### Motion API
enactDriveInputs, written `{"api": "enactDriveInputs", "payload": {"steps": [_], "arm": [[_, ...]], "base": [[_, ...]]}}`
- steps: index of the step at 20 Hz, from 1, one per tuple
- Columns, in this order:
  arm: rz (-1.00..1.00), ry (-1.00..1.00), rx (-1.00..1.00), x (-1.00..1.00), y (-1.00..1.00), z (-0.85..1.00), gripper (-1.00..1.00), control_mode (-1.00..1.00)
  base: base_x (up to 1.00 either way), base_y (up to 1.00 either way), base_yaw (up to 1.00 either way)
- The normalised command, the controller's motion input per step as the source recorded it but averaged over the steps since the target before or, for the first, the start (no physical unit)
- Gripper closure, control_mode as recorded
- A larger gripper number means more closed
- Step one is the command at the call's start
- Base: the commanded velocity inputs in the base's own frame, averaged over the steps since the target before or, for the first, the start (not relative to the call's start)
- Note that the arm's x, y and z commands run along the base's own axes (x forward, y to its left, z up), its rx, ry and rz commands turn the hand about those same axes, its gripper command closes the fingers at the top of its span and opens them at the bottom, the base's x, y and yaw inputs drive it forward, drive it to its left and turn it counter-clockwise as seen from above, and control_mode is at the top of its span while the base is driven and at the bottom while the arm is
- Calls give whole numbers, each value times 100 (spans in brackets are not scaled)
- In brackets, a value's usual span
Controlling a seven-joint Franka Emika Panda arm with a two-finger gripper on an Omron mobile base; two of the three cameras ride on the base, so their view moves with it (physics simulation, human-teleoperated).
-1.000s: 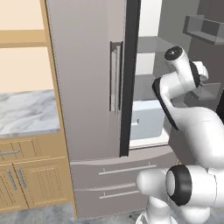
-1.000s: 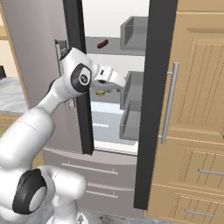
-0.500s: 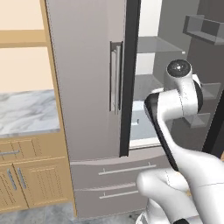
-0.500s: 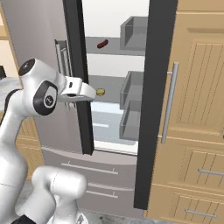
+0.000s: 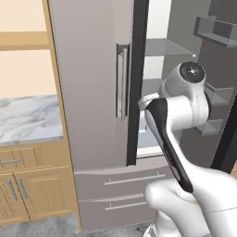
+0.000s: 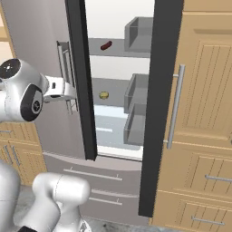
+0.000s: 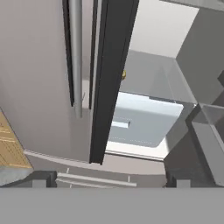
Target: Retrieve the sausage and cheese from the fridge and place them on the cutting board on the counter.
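Sausage [image 6: 106,45] on upper fridge [image 6: 81,68] shelf (cheese [image 6: 103,95] below)

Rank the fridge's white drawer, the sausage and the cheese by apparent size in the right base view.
1. white drawer
2. and 3. sausage and cheese: both tiny and look much alike, so I won't rank them.

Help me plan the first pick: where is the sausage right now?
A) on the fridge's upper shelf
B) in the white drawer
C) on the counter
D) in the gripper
A: in the right base view the sausage lies on the upper shelf of the open fridge, above the cheese on the shelf below.
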Motion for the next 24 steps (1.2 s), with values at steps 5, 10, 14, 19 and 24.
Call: {"api": "enactDriveInputs", "payload": {"steps": [5, 10, 14, 19, 24], "arm": [[9, -2, 2, 8, 38, 11, -100, -100], [1, -4, 3, 24, 24, 0, -100, -100], [0, -3, 8, 52, 11, 0, -100, -100], [0, -5, 10, 56, 25, 0, -100, -100], [0, -8, 3, 46, 18, 0, -100, -100]], "base": [[0, 0, 0], [0, 0, 0], [0, 0, 0], [0, 0, 0], [0, 0, 0]]}}
